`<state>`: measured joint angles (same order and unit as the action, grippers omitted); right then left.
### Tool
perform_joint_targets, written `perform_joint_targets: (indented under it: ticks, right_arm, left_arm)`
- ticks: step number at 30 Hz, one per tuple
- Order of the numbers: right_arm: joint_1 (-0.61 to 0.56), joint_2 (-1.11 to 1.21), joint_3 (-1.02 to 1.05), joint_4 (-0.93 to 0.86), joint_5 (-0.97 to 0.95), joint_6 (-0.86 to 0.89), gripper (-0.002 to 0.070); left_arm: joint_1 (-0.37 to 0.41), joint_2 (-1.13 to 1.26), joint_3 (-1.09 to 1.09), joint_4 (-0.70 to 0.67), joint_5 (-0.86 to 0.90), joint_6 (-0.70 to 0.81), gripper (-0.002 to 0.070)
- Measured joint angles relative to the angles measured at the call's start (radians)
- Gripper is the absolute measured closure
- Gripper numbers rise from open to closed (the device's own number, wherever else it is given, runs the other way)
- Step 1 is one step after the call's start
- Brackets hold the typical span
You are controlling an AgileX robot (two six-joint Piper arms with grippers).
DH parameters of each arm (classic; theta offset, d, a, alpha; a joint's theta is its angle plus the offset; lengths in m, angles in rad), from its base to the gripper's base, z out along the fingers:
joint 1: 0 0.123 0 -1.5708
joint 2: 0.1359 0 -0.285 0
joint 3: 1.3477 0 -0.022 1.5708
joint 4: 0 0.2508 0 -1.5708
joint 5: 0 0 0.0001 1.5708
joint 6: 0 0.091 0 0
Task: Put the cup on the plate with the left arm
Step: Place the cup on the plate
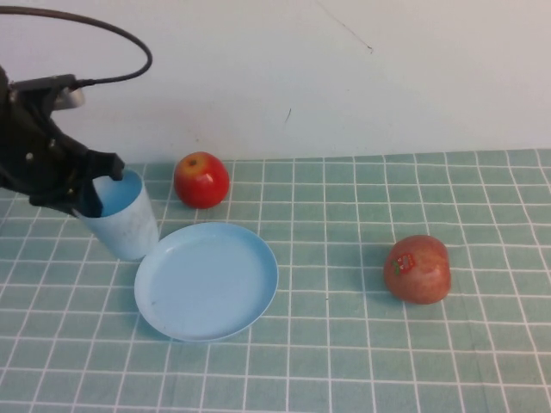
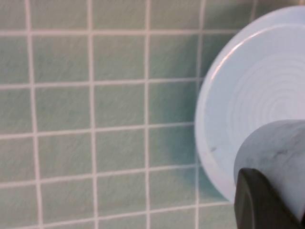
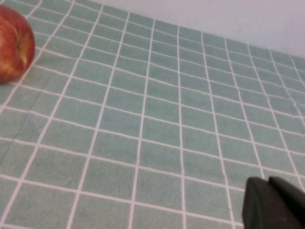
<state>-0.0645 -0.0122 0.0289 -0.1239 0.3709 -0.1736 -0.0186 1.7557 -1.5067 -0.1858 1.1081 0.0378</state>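
Left hand [image 1: 96, 194] clamped on the tilted cup [image 1: 125, 219], just beside the plate [image 1: 207, 280]; right hand [image 3: 274, 205] shut and empty.

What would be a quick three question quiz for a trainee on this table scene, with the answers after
1. True or false: the cup already stands on the plate.
2. Which gripper holds the cup? A) left B) right C) neither
3. How many apples lie on the checked cloth?

Key:
1. False. The cup is tilted beside the plate's rim, on its left.
2. A. The left gripper is clamped on the cup's rim at the table's left side; the right gripper shows only as a dark tip over bare cloth in its wrist view.
3. Two: the red apple behind the plate, the stickered apple to the right.
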Motion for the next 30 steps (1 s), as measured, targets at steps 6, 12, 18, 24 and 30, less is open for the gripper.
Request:
perform_joint_targets:
  ticks: [6, 12, 18, 24, 30]
  right_arm:
    - [0.0, 0.0, 0.0, 0.0, 0.0, 0.0, 0.0678]
    - [0.0, 0.0, 0.0, 0.0, 0.0, 0.0, 0.0678]
    - [0.0, 0.0, 0.0, 0.0, 0.0, 0.0, 0.0678]
    - [0.0, 0.0, 0.0, 0.0, 0.0, 0.0, 0.0678]
    - [0.0, 0.0, 0.0, 0.0, 0.0, 0.0, 0.0678]
  left_arm:
    - [-0.111, 0.058, -0.018, -0.006, -0.049, 0.006, 0.0659]
    - [-0.187, 0.163, -0.018, -0.009, -0.105, 0.006, 0.0659]
    - [-0.217, 0.213, -0.018, 0.016, -0.147, 0.008, 0.0655]
    - [-0.216, 0.215, -0.032, 0.035, -0.155, 0.008, 0.0498]
    - [-0.216, 0.194, -0.109, 0.054, -0.067, 0.041, 0.0285]
